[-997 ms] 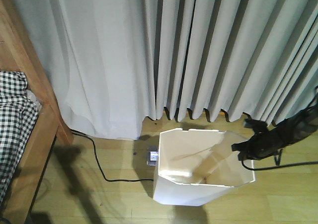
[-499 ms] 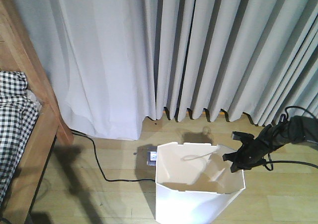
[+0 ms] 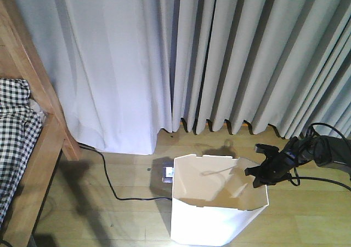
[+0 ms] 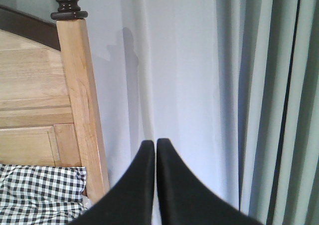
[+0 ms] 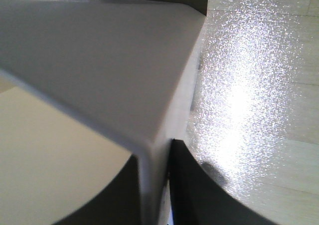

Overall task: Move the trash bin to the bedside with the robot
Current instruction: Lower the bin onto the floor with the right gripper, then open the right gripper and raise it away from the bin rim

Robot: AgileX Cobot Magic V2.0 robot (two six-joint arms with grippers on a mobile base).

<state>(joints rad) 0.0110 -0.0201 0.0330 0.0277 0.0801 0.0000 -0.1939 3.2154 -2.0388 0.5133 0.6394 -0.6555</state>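
Standing on the pale wooden floor [image 3: 307, 214] at the lower centre of the front view, the trash bin [image 3: 216, 217] showed no readable writing or brand. It was white, thin-walled plastic with clipped corners, tapering downward, its inside a creamy beige. It sat just in front of the grey pleated curtains [image 3: 219, 55] and well apart from the bed [image 3: 33, 148], whose light wooden frame and black-and-white checked bedding [image 3: 13, 132] filled the left edge. A black cable [image 3: 109, 184] ran across the floor to the bin's left side, passing below a small grey box [image 3: 168, 173] just beside the bin's upper-left corner; any marking on that box was too small to read.

The right arm [image 3: 321, 151], black with looping cables, reached in from the right edge, its right claw [image 3: 260, 173] at the bin's right rim. In the right wrist view the right claw [image 5: 154, 185] was clenched on the bin's thin wall, one finger [image 5: 117, 195] inside and one outside.

In the left wrist view the left claw [image 4: 155, 150] had its black tips pressed together on nothing, facing the bedpost [image 4: 82, 110] and curtain.
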